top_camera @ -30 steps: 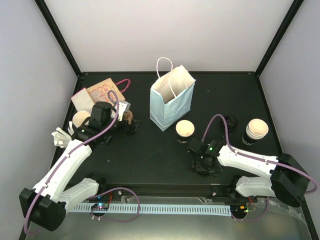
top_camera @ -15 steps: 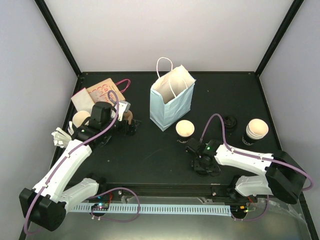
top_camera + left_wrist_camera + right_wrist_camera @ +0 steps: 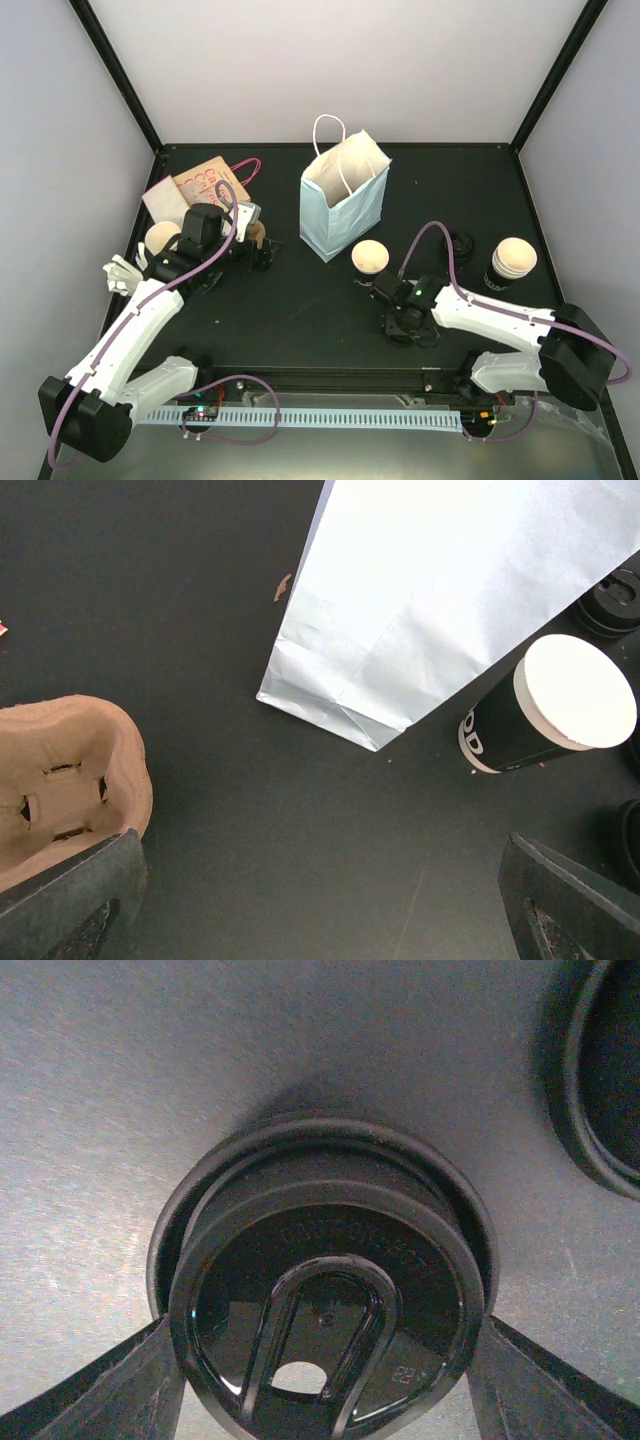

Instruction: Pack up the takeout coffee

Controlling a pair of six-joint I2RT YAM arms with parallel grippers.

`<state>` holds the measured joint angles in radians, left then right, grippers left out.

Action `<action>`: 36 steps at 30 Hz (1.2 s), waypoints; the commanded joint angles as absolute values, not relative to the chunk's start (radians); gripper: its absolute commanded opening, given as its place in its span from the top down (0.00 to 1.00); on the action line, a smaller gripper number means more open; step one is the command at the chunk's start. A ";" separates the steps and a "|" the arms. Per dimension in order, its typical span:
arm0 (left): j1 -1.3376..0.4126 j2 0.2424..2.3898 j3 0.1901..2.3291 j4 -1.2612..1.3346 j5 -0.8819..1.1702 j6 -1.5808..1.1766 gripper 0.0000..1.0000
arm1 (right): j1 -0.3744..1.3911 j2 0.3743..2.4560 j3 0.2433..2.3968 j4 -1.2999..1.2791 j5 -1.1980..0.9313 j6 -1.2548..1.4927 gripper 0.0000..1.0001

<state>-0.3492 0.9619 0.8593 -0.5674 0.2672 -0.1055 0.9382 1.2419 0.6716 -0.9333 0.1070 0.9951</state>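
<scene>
Top external view: on the black table [image 3: 300, 310] we see the blue paper bag [image 3: 345, 200] upright, a coffee cup [image 3: 369, 260] just beside it, our left gripper [image 3: 320, 880] spread wide, our right gripper [image 3: 320, 1380] straddling a black lid [image 3: 320, 1290], clamped or not we cannot tell.

- Carrier [image 3: 60, 780]: cut off by the left wrist view's left edge.
- Bag [image 3: 450, 590]: top out of frame there.
- Second lid [image 3: 600, 1090]: cropped at the right wrist view's edge.
- Right fingers [image 3: 110, 1390] against lid [image 3: 320, 1300]: contact unclear.

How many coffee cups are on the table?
3. The middle cup stands beside the paper bag, the right cup near the right edge, the left cup half hidden behind the left arm. The bag could hide more.
</scene>
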 commanded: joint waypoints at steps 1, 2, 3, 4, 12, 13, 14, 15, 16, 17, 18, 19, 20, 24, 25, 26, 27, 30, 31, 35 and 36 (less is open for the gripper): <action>-0.354 0.953 0.865 -0.547 0.285 -0.091 0.01 | 0.943 1.239 0.736 -0.965 0.155 1.000 0.27; -0.354 0.953 0.864 -0.548 0.285 -0.091 0.01 | 0.943 1.245 0.752 -0.978 0.162 0.997 0.27; -0.354 0.953 0.864 -0.548 0.285 -0.092 0.01 | 0.942 1.251 0.770 -0.989 0.174 0.990 0.27; -0.354 0.954 0.865 -0.548 0.285 -0.091 0.01 | 0.941 1.258 0.793 -1.004 0.192 0.983 0.27; -0.354 0.955 0.864 -0.547 0.285 -0.091 0.01 | 0.876 1.292 1.009 -1.084 0.287 0.854 0.27; -0.354 0.956 0.864 -0.548 0.285 -0.091 0.01 | 0.868 1.296 1.029 -1.083 0.292 0.834 0.27; -0.354 0.956 0.864 -0.547 0.285 -0.091 0.01 | 0.860 1.302 1.048 -1.084 0.297 0.816 0.27; -0.354 0.956 0.864 -0.547 0.285 -0.091 0.01 | 0.852 1.310 1.068 -1.086 0.304 0.796 0.27; -0.354 0.956 0.864 -0.548 0.285 -0.090 0.01 | 0.844 1.319 1.087 -1.087 0.311 0.777 0.27; -0.354 0.956 0.865 -0.548 0.285 -0.089 0.01 | 0.835 1.330 1.109 -1.089 0.316 0.756 0.27; -0.354 0.956 0.864 -0.548 0.285 -0.089 0.01 | 0.828 1.341 1.129 -1.092 0.320 0.735 0.27; -0.354 0.956 0.863 -0.547 0.285 -0.089 0.01 | 0.822 1.351 1.147 -1.090 0.323 0.716 0.27; -0.354 0.955 0.864 -0.547 0.285 -0.089 0.01 | 0.815 1.361 1.164 -1.085 0.319 0.697 0.27; -0.355 0.960 0.865 -0.546 0.288 -0.089 0.01 | 0.806 1.409 1.231 -1.077 0.319 0.650 0.28; -0.354 0.960 0.864 -0.546 0.289 -0.089 0.01 | 0.804 1.418 1.237 -1.070 0.318 0.642 0.28; -0.354 0.961 0.864 -0.545 0.290 -0.089 0.01 | 0.801 1.426 1.245 -1.062 0.311 0.633 0.28; -0.354 0.962 0.865 -0.546 0.291 -0.089 0.01 | 0.799 1.435 1.252 -1.056 0.303 0.628 0.28; -0.354 0.963 0.866 -0.545 0.293 -0.089 0.01 | 0.793 1.461 1.270 -1.046 0.286 0.615 0.28; -0.354 0.963 0.866 -0.546 0.293 -0.089 0.01 | 0.791 1.469 1.273 -1.043 0.283 0.610 0.28; -0.354 0.962 0.866 -0.546 0.293 -0.087 0.01 | 0.778 1.483 1.281 -1.012 0.261 0.586 0.28; -0.354 0.961 0.866 -0.546 0.291 -0.087 0.01 | 0.772 1.485 1.282 -1.001 0.252 0.579 0.28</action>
